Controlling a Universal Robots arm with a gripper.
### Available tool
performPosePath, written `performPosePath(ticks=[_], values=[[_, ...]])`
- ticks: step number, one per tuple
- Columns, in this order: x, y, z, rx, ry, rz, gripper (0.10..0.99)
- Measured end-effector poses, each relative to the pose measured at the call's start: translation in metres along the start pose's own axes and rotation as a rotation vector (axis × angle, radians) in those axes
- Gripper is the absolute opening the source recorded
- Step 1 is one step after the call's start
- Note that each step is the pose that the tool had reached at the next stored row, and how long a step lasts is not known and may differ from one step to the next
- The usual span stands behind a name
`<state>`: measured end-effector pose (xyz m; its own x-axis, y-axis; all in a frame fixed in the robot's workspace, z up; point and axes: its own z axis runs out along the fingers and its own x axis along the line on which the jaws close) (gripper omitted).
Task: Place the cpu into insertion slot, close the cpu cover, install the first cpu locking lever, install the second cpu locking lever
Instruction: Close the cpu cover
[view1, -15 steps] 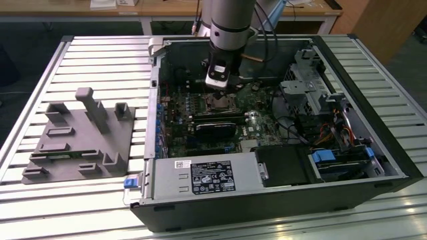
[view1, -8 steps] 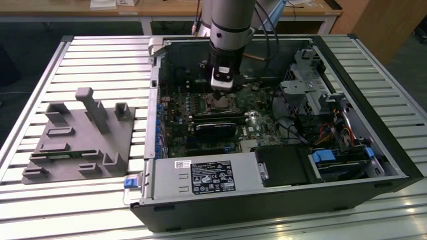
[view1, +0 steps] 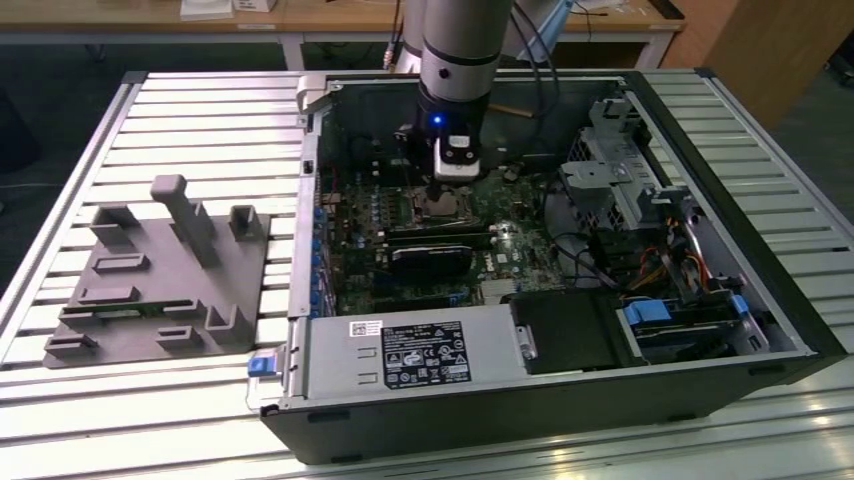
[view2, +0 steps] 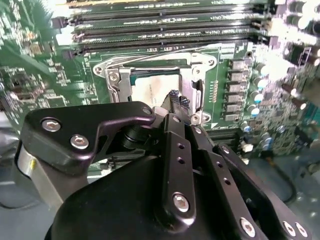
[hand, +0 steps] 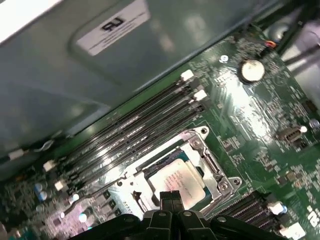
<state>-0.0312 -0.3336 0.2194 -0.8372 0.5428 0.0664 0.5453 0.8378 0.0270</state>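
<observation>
Reaching straight down into the open computer case (view1: 694, 130), the arm is holding its gripper (view1: 457, 172) directly above the insertion slot (view1: 438, 205), which is sitting on the green motherboard (view1: 387, 285) inside the case. In both wrist views the jaws are pressing together, with nothing showing between them. Their tips are hanging just over one edge of the slot, and whether they are touching it cannot be told. The cpu (hand: 182, 180) is lying in the slot, its silver top showing through the window of the cpu cover (view2: 116, 85), which is lying flat around it. A thin wire lever (view2: 150, 51) is running along the slot's rim on the side facing the memory slots (hand: 135, 130), and those are lying just beside the slot. A long black card (view1: 430, 250) is sitting near the slot on the opposite side. A grey fixture (view1: 160, 280) is resting on the slatted desk (view1: 200, 100), well apart from the slot, towards the exterior view's left.
</observation>
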Motion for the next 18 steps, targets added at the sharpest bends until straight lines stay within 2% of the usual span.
performPosePath(ticks=[2, 10, 15, 18], values=[[-0.0001, 0.0000, 0.0002, -0.001, -0.0053, -0.046, 0.106], [-0.0001, 0.0000, 0.0017, -0.019, -0.0416, -0.157, 0.106], [-0.0002, -0.0001, 0.0026, -0.025, -0.0564, -0.235, 0.106], [-0.0002, -0.0001, 0.0034, -0.025, -0.0567, -0.287, 0.106]])
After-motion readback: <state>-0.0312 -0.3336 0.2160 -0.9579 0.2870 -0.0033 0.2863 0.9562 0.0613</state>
